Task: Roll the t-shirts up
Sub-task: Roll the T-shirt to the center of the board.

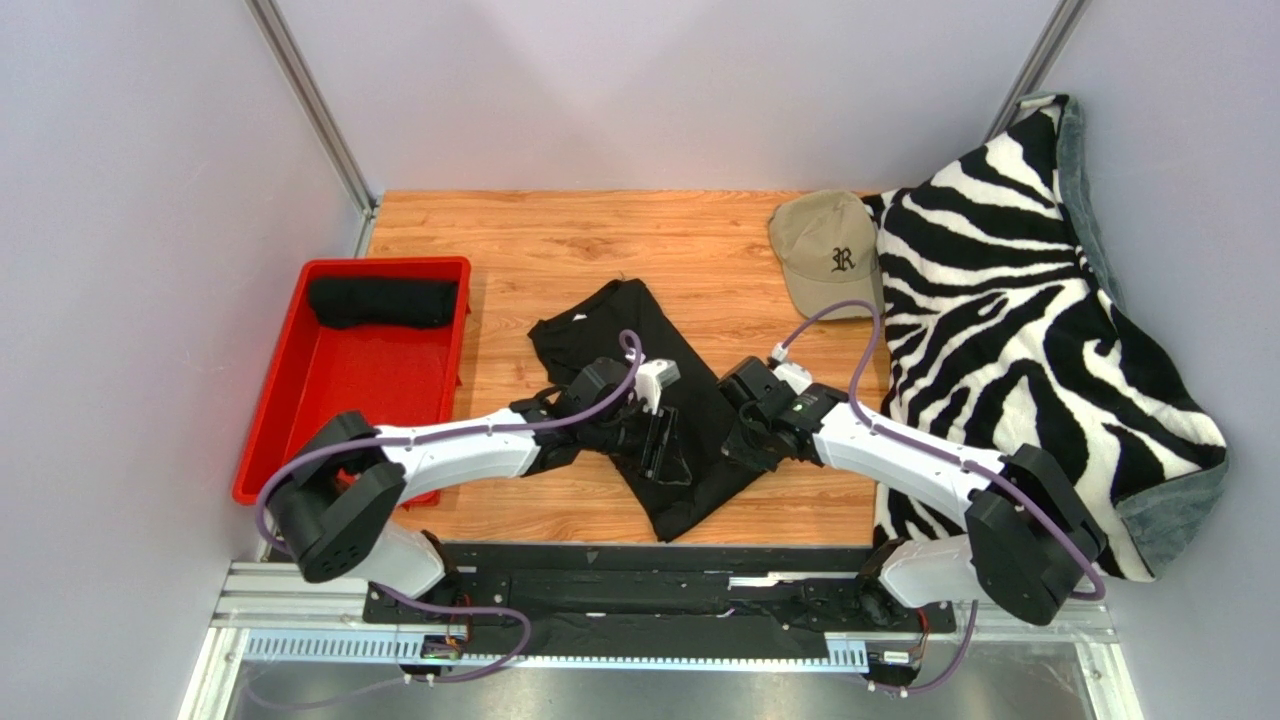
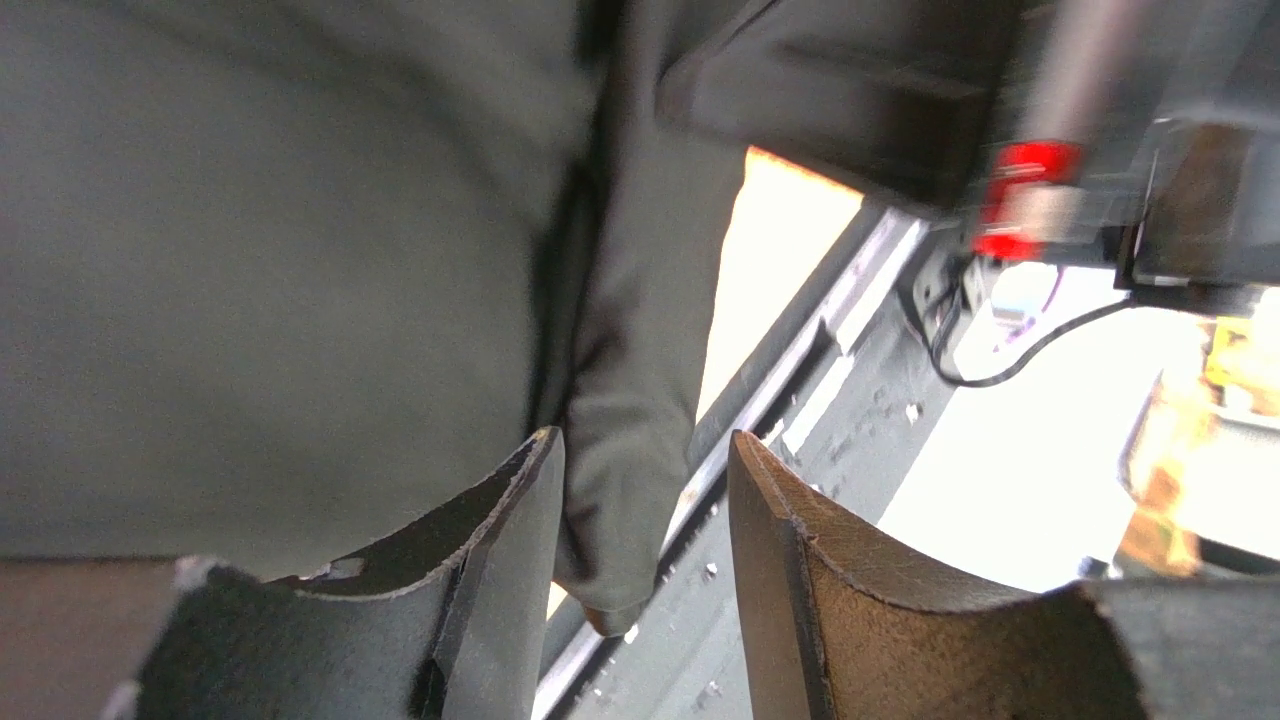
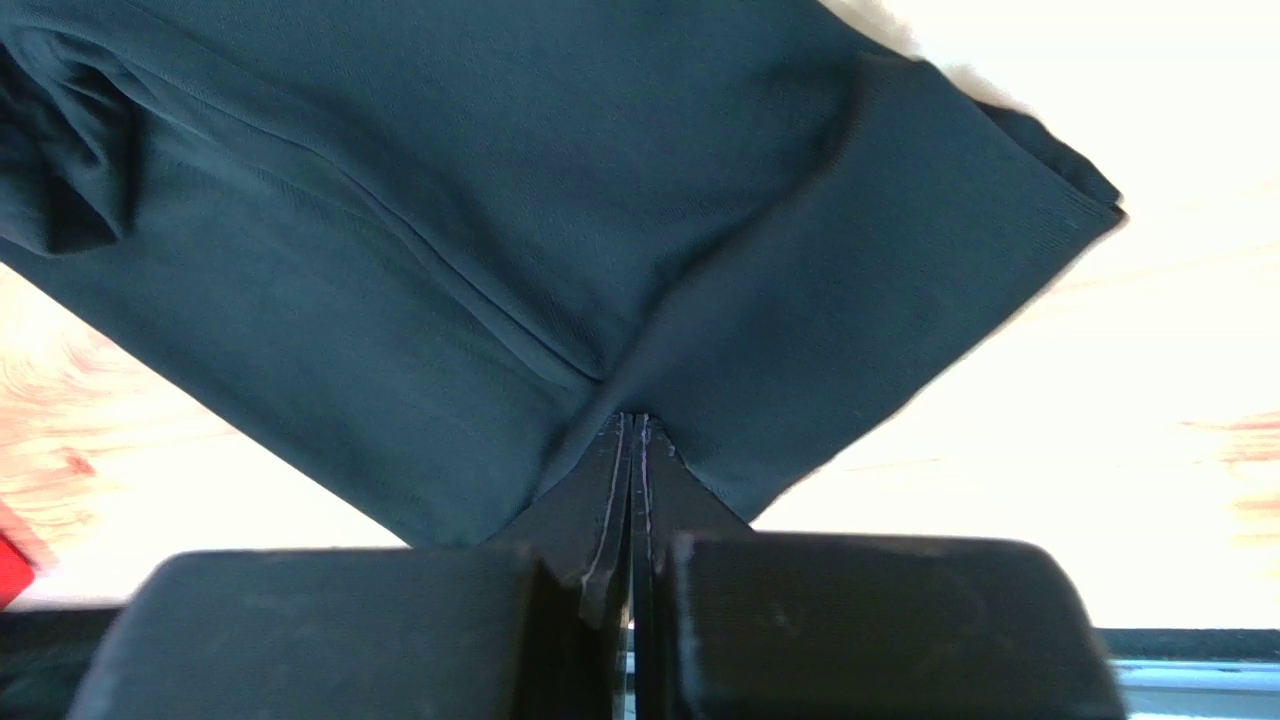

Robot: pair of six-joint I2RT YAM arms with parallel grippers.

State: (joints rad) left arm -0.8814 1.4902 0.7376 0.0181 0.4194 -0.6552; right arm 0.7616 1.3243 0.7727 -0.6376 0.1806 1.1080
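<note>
At the middle of the desk (image 1: 601, 240) a black shirt (image 1: 609, 327) lies folded into a long strip. It runs slantwise from the far left toward the near edge, flat and not yet rolled. Both arms meet over its near half.

The left pincer (image 1: 658, 450) stands partly open. In its wrist view the fingers are clearly apart, with nothing clamped between them. A corner of the cloth hangs just beyond the gap, over the rail at the desk's edge.

The right pincer (image 1: 747, 435) is closed tight. Its wrist view shows the fingers pressed together, with the fabric drawn to a point at their tips. It appears to nip a fold on the strip's right side, where a flap crosses the main panel.

A dark roll (image 1: 383, 303) already lies at the far end of the red tray (image 1: 361, 383) on the left. A tan cap (image 1: 827, 248) and a zebra cushion (image 1: 1007, 300) lie to the right, well away from the work.

By my reading, the step in hand is squaring up the strip before the roll begins. Next, the left pincer would have to come down and close on the near hem. Both would then turn that end over itself toward the far end, level and snug, so the roll does not cone or slacken.
</note>
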